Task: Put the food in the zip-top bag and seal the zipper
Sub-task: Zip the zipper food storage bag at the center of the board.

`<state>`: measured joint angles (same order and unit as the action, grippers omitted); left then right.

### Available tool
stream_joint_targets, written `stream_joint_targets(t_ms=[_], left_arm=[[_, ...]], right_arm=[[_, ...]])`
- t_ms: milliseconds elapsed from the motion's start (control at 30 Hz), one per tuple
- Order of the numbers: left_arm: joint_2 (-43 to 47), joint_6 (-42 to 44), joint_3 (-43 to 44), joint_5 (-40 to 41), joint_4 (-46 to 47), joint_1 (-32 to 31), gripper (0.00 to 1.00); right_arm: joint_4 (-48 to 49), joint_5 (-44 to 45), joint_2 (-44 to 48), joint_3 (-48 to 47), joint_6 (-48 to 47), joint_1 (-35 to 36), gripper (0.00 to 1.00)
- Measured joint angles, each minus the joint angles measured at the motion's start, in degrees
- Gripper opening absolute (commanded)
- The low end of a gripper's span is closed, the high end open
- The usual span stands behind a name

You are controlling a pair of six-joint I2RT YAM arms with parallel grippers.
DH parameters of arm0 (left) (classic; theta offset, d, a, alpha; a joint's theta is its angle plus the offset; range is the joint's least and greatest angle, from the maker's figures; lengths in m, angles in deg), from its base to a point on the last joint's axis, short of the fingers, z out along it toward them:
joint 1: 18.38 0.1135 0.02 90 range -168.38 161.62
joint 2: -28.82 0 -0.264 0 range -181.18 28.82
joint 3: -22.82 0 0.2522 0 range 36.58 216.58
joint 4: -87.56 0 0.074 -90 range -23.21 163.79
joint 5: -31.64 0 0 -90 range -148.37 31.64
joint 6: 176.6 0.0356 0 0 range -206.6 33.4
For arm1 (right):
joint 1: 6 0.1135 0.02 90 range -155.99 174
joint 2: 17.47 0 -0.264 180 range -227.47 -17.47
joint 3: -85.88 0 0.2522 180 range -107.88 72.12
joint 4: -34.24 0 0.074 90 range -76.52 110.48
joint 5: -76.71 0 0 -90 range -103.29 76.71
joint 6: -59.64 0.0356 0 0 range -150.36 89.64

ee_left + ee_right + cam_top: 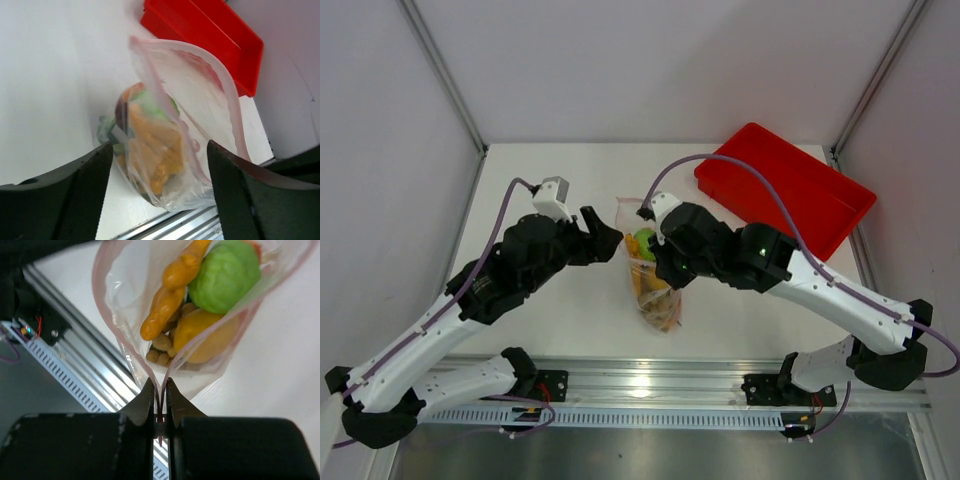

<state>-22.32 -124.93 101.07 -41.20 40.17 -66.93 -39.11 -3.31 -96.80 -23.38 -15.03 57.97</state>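
The clear zip-top bag stands at the table's middle with the food inside: a green round piece, orange lumpy pieces and a yellow-orange fruit. Its pinkish-red zipper gapes open along the mouth. My right gripper is shut on one end of the zipper, both strips pinched between the fingers. My left gripper is open, its fingers either side of the bag without touching it. In the top view the left gripper is just left of the bag's mouth.
A red rectangular tray lies at the back right, also in the left wrist view. A metal rail runs along the table's near edge. White walls enclose the table.
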Motion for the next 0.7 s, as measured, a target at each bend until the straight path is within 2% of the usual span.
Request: stream_joint_targets(t_ms=[33, 233, 367, 500, 700], left_arm=[[0.35, -0.02, 0.00, 0.70, -0.90, 0.00, 0.90], [-0.39, 1.92, 2.89, 4.31, -6.10, 0.33, 0.93], [-3.48, 3.43, 6.23, 4.33, -6.73, 1.03, 0.92], [-7.63, 4.55, 8.94, 3.58, -7.26, 1.97, 0.85], [-7.54, 4.90, 7.06, 2.69, -7.67, 2.27, 0.82]], right_arm=[[0.07, -0.02, 0.33, 1.16, 0.00, 0.98, 0.00], [0.55, -0.39, 1.70, 4.76, 0.22, 6.82, 0.00], [0.92, -0.20, 2.38, 5.55, 0.63, 8.66, 0.00], [1.22, 0.31, 2.56, 5.66, 1.22, 9.44, 0.00], [1.11, 2.10, 4.28, 6.32, 1.92, 9.53, 0.00]])
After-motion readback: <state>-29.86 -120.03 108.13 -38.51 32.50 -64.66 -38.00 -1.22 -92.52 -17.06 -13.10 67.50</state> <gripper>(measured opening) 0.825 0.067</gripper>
